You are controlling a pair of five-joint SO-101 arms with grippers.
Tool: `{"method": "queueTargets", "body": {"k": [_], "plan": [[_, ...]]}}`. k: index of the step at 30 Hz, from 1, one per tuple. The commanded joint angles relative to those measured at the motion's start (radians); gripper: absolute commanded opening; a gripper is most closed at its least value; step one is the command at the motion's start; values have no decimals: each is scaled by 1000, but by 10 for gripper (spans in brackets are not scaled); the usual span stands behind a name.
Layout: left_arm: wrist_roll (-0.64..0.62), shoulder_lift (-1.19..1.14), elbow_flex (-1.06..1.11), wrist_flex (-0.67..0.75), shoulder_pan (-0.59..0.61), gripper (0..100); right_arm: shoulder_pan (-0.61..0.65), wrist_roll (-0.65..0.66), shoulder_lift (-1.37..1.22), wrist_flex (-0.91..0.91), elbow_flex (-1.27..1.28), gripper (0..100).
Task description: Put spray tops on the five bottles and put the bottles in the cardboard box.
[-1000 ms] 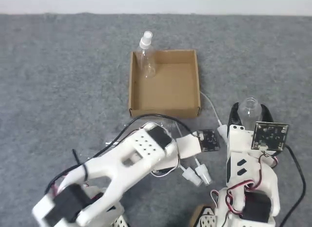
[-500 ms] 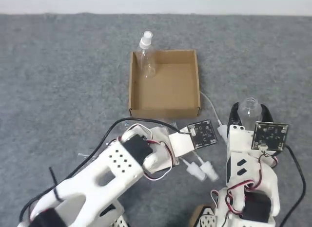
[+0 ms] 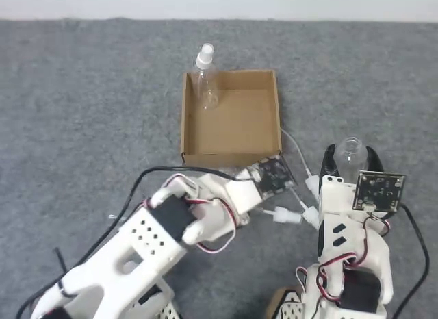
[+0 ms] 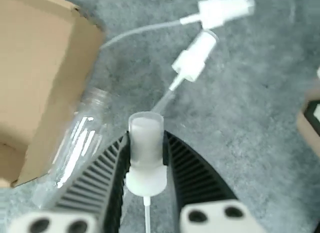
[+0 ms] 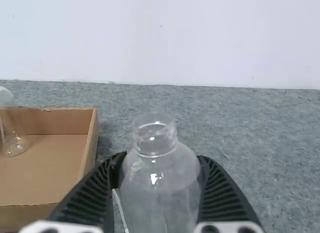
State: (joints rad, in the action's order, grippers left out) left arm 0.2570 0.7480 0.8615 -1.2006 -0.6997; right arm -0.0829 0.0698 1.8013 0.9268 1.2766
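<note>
My left gripper [image 4: 146, 138] is shut on a white spray top [image 4: 145, 155], its thin tube trailing back between the fingers. In the high view this gripper [image 3: 241, 202] sits just in front of the cardboard box [image 3: 229, 120], with the held spray top [image 3: 286, 215] pointing at the right arm. My right gripper [image 5: 160, 168] is shut on an upright clear bottle [image 5: 156, 165] with an open neck. That open bottle [image 3: 351, 153] stands to the right of the box. One capped bottle [image 3: 205, 79] stands in the box's far left corner.
Loose spray tops [image 4: 196, 58] [image 4: 225, 7] lie on the grey carpet between the two arms. A clear bottle [image 4: 80, 138] lies on its side against the box's near wall [image 4: 35, 93]. Cables run from the left arm across the carpet.
The left arm has risen higher above the table, carrying the spray top with it. The right arm and its bottle have not moved.
</note>
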Motion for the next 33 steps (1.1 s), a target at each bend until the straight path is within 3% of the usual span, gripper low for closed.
{"method": "queueTargets", "body": {"k": [1,13,18,24,33], "plan": [[-37,100,7,35,80,12,-5,-5,13,-24,-5,52],[-98,364,105,86,114,13,-2,-11,13,-25,-5,52],[-100,442,117,84,117,13,74,-5,13,-25,6,52],[-155,506,117,95,206,13,117,-5,13,-77,44,52],[-164,552,117,100,210,14,185,-5,13,-117,78,51]]}}
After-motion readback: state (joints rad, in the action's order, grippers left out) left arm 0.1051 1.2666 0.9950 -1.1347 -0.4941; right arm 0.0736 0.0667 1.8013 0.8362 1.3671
